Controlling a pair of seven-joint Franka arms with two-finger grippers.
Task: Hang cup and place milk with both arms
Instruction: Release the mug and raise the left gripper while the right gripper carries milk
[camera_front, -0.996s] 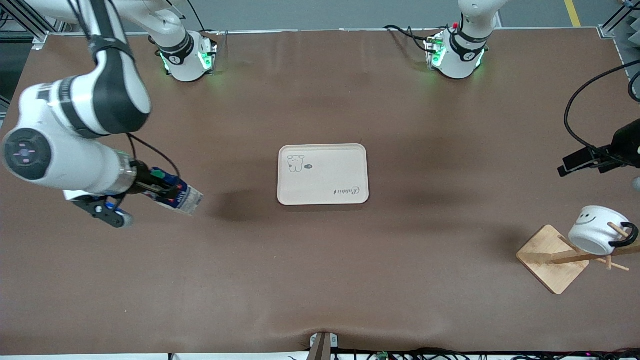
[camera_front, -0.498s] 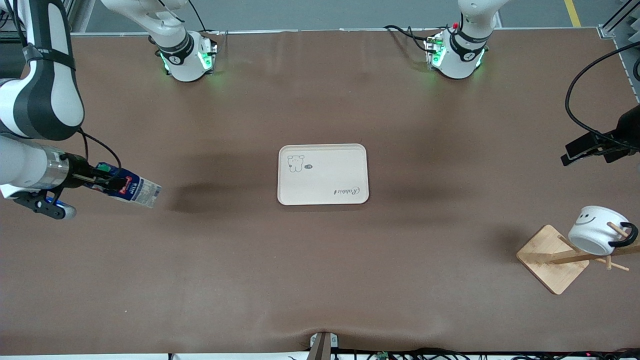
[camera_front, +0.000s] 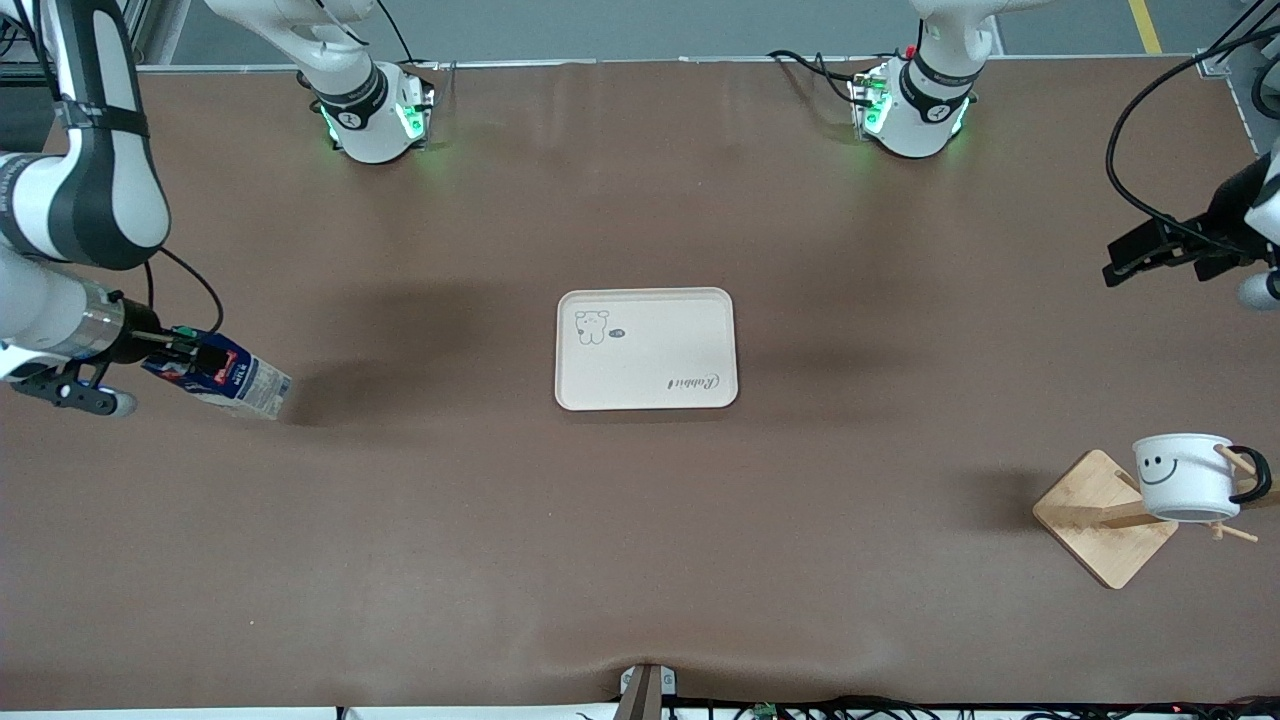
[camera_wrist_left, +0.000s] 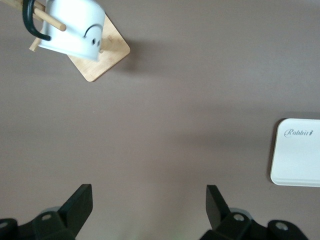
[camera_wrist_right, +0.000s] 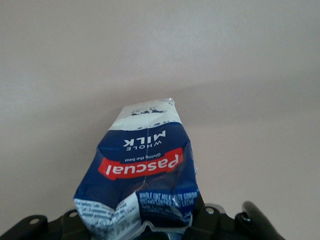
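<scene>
My right gripper (camera_front: 195, 358) is shut on the dark-blue milk carton (camera_front: 225, 376) and holds it tilted in the air over the right arm's end of the table. In the right wrist view the carton (camera_wrist_right: 142, 172) fills the jaws, its pale end pointing away. The white smiley cup (camera_front: 1185, 475) hangs by its black handle on a peg of the wooden rack (camera_front: 1105, 515) at the left arm's end. It also shows in the left wrist view (camera_wrist_left: 72, 25). My left gripper (camera_front: 1125, 262) is open and empty, up in the air above the table, away from the cup.
A cream tray (camera_front: 646, 348) with a small bear print lies at the table's middle; its corner shows in the left wrist view (camera_wrist_left: 297, 159). The rack's square wooden base (camera_front: 1085, 500) sits on the brown table cloth.
My right gripper has carried the milk carton toward the right arm's end of the table, away from the tray. My left gripper has risen away from the cup, which has swung level on its peg.
</scene>
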